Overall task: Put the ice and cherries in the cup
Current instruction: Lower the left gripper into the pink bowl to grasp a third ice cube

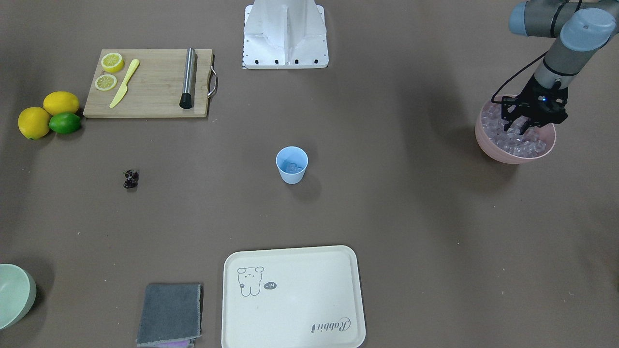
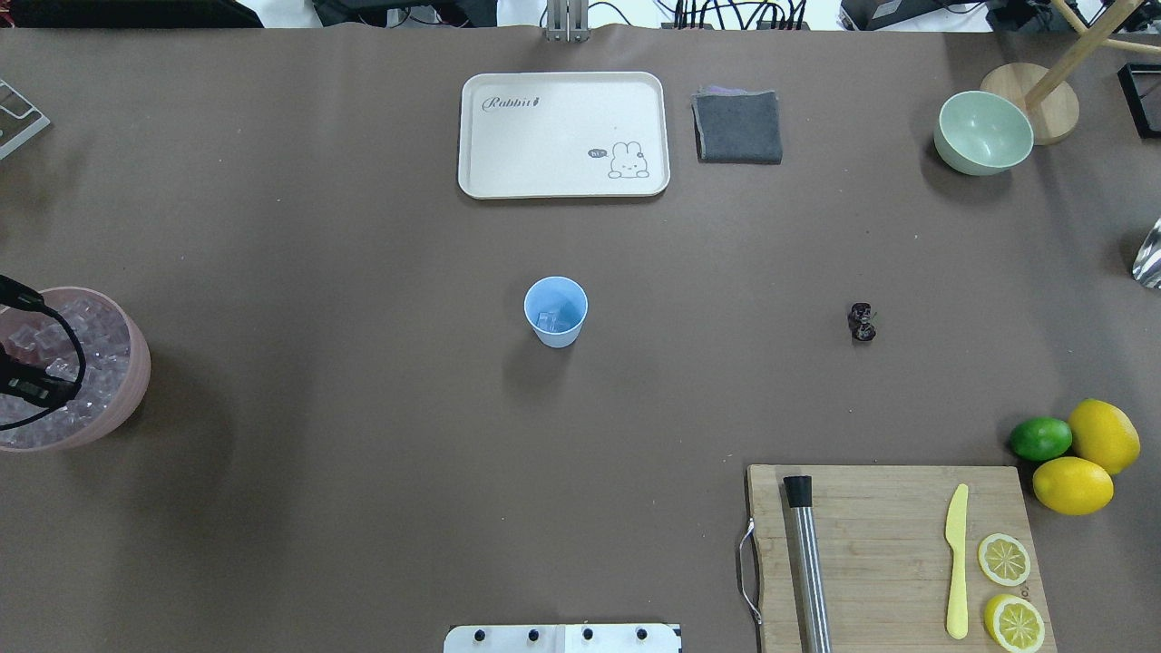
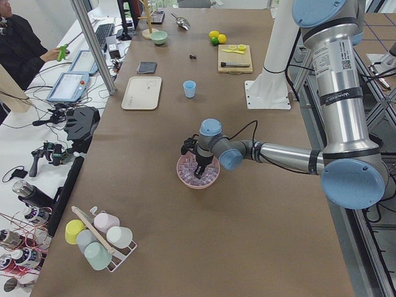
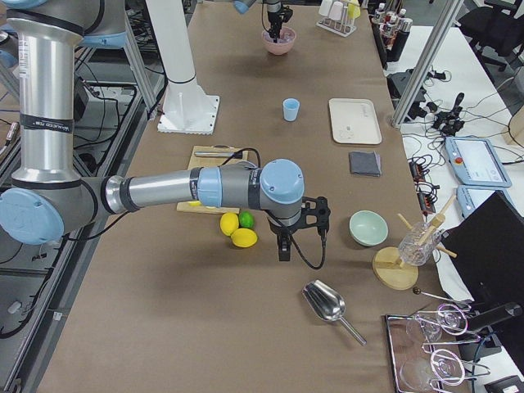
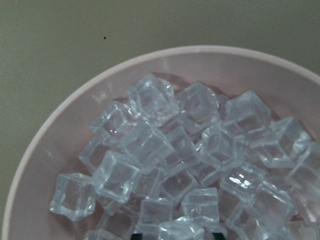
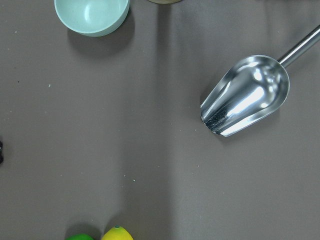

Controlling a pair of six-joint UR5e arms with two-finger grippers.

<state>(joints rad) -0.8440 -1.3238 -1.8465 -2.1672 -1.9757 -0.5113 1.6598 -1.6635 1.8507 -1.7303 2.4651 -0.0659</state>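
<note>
Left pincer (image 1: 516,126), spread apart, dips into ice (image 5: 150,145) in the pink bowl (image 1: 486,140): hard, light, slippery cubes; we'd squeeze 2 flat faces. Right pincer (image 4: 282,252): wide open and empty, above the table. Cup (image 1: 291,166): centre of surface (image 1: 387,217).

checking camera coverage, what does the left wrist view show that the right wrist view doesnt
Only the left wrist view: clear glassy ice cubes heaped in a round pink bowl.
Only the right wrist view: a shiny metal scoop, a mint-green bowl, and the edges of a green lime and a yellow lemon.
Both: the brown table cover.
</note>
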